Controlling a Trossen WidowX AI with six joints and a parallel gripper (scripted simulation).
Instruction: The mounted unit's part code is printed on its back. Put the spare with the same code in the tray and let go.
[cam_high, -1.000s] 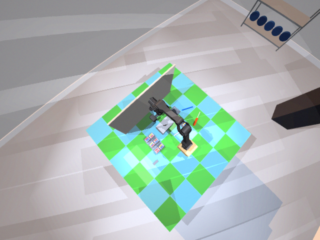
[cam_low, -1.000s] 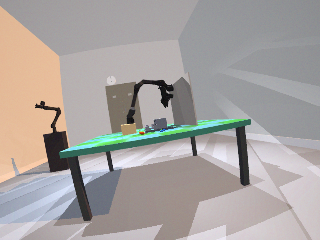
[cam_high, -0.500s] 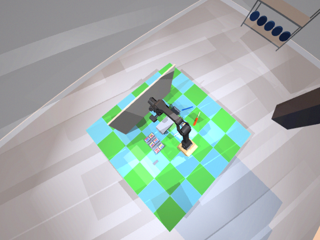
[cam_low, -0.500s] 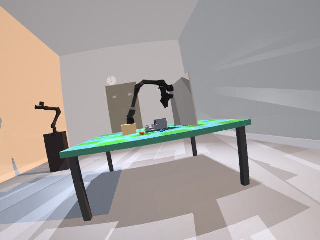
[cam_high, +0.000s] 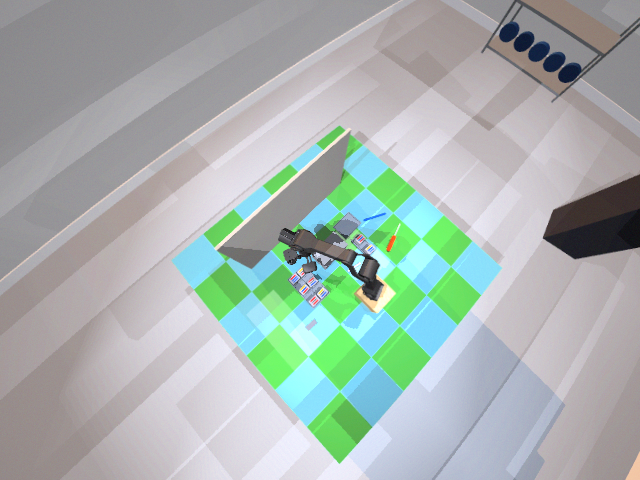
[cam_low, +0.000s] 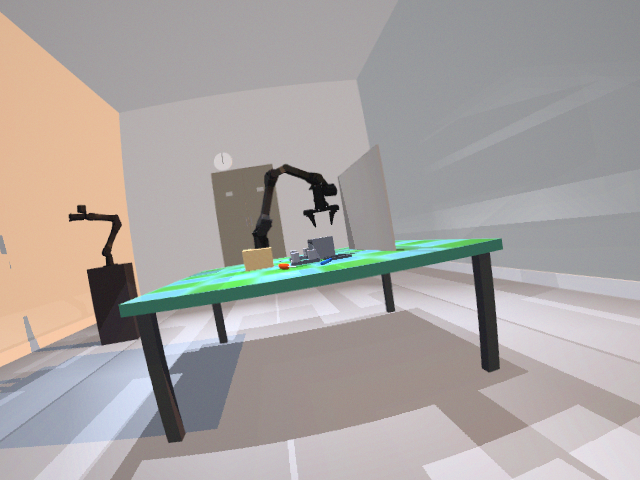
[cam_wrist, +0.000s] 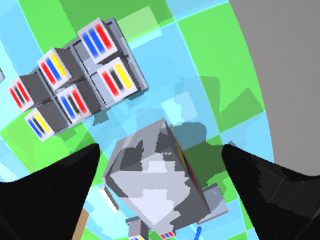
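The mounted unit (cam_wrist: 152, 185) (cam_low: 321, 246) is a big grey box, partly hidden by the arm in the top view. In the wrist view its back is seen at a steep slant; a yellow and a red band show, but the full code is unreadable. Six spares with striped labels stand in a grey rack (cam_wrist: 134, 59); one spare (cam_wrist: 117, 80) reads red, black, yellow. More spares (cam_high: 360, 240) (cam_wrist: 166, 235) stand beyond the unit. The flat grey tray (cam_high: 346, 223) (cam_wrist: 220, 207) lies beside it. My gripper (cam_wrist: 163, 150) (cam_low: 323, 225) is open and empty, a little above the unit.
A tall grey panel (cam_high: 305, 191) (cam_low: 369, 201) (cam_wrist: 295, 75) stands near the gripper. A blue pen (cam_high: 374, 216) (cam_wrist: 198, 232) and an orange screwdriver (cam_high: 391, 242) lie beyond the tray and spares. A small grey block (cam_high: 310, 324) lies beyond the six-spare rack.
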